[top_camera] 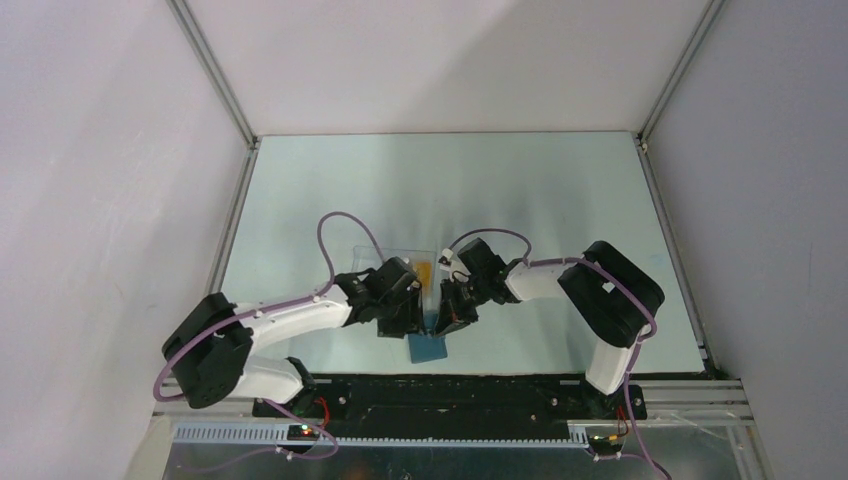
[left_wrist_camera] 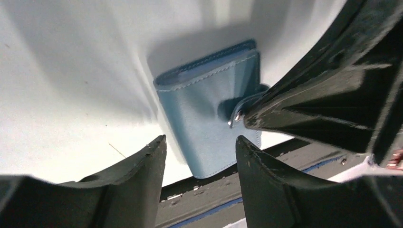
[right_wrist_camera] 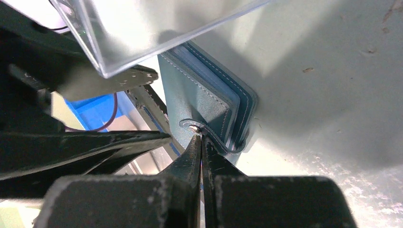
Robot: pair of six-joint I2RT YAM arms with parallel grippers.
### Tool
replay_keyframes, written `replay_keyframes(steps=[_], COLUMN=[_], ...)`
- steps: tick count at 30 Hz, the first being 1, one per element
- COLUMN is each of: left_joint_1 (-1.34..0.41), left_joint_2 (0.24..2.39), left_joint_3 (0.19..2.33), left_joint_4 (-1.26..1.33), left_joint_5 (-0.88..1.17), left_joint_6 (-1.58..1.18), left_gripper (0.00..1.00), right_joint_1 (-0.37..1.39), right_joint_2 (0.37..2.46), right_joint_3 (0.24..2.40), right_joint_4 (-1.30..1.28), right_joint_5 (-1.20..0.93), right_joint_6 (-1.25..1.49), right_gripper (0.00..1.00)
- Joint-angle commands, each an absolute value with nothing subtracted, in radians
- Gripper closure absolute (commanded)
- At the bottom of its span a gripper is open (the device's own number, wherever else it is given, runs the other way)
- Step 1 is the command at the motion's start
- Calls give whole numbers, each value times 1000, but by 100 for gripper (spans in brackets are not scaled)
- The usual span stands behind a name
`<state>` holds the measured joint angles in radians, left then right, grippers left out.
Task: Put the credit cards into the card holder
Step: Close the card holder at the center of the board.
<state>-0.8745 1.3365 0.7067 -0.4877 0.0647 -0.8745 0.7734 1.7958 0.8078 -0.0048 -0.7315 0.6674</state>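
The step in hand looks like opening the flat blue stitched card holder (top_camera: 428, 348), which lies shut at 6 o'clock on the pale tabletop (top_camera: 520, 190), near its front edge and between the two arms. The right tool (right_wrist_camera: 200, 138) is closed tight, and its tips appear to nip the holder's narrow snap strap (right_wrist_camera: 223, 147) just beside the metal stud (right_wrist_camera: 192, 127). The left tool (left_wrist_camera: 199, 152) stands partly open with nothing in it, one finger on each side of the holder's end. To do this well, the left tool should probably press or clamp the holder's body while the right one peels the strap away from the stud. Otherwise the whole light wallet is likely to lift or skid. The holder itself has a satin sheen, pale stitching along its edges and several layers showing at the open side. One small orange card (top_camera: 425, 272) shows at 12 o'clock from it, in a clear plastic box (top_camera: 385, 255). I cannot tell whether other cards lie there.
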Motion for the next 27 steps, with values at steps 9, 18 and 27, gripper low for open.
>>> replay_keyframes(steps=[9, 18, 27], left_joint_1=[-839, -826, -826], left_joint_2=[1290, 1285, 1357], left_joint_3=[560, 538, 554], left_joint_4=[-232, -207, -207], left_joint_5=[209, 172, 128], left_joint_6=[-974, -990, -1000], left_gripper=[39, 37, 42], right_joint_1=[795, 796, 797], right_joint_2=[1878, 1887, 1891], right_joint_3=[784, 784, 784], right_joint_4=[-94, -92, -101], right_joint_5=[-557, -571, -578], right_joint_6=[626, 625, 617], right_gripper=[100, 100, 100])
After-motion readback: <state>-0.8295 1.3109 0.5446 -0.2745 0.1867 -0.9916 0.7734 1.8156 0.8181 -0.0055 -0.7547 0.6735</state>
